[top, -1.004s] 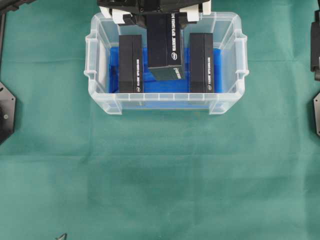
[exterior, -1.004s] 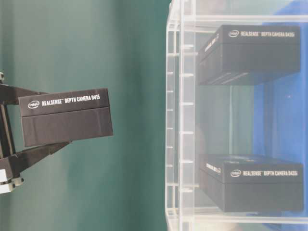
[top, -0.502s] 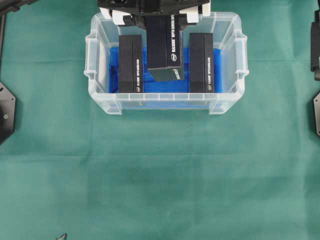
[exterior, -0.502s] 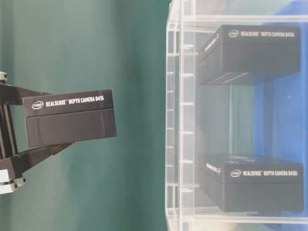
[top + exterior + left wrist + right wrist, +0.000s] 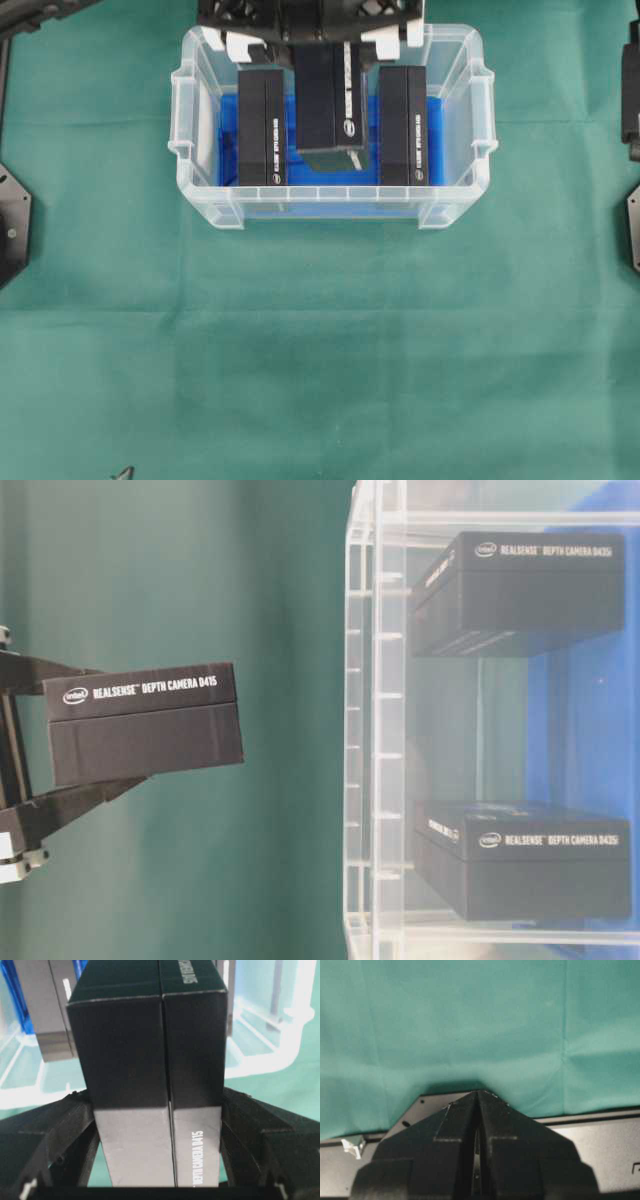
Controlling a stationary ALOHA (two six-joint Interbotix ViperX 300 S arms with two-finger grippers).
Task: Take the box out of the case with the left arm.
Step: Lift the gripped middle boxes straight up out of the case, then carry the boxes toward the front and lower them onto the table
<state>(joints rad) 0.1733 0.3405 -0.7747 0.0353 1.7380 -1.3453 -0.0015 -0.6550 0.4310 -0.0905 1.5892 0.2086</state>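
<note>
Green cloth covers the counter. At 12 o'clock sits the clear case, one black box on its blue floor at left, another box at right. Between them the left pincer grips the middle box, raised above the case. The right pincer is clenched, empty.

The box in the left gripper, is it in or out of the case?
Out. The table-level view shows the held box clear of the case rim, clamped by the left gripper.
</note>
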